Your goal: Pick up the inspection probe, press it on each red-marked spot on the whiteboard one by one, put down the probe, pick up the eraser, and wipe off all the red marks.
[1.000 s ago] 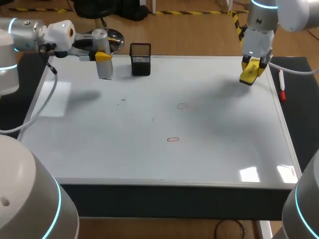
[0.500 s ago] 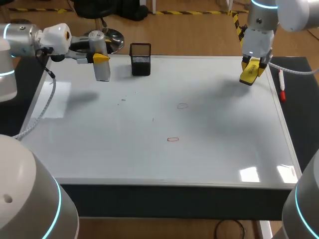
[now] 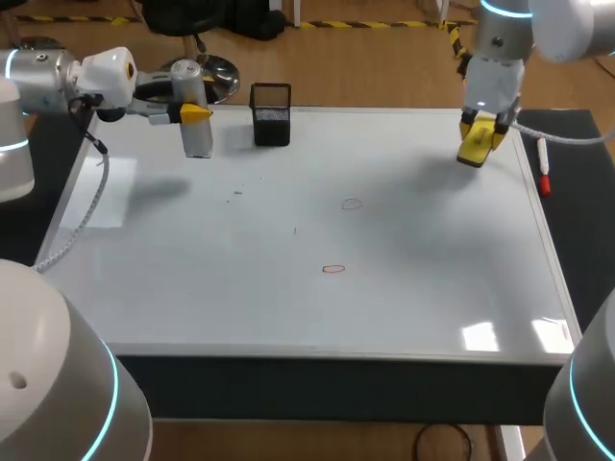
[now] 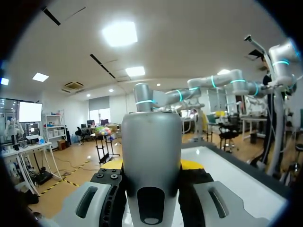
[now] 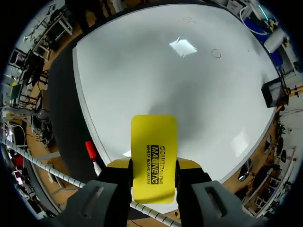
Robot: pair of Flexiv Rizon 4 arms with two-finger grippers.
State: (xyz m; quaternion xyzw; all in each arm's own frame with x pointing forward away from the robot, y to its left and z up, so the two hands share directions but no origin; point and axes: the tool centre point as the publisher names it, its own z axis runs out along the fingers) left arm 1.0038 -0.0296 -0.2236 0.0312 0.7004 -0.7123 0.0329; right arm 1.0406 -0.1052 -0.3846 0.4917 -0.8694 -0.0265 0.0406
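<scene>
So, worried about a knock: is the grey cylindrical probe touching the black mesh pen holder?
Apart. The head view shows bare whiteboard between the grey cylindrical probe, held in the left gripper, and the black mesh pen holder.

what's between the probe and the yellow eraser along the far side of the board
In the head view, a black mesh cup stands close beside the probe; from there to the eraser the whiteboard is bare.
</scene>
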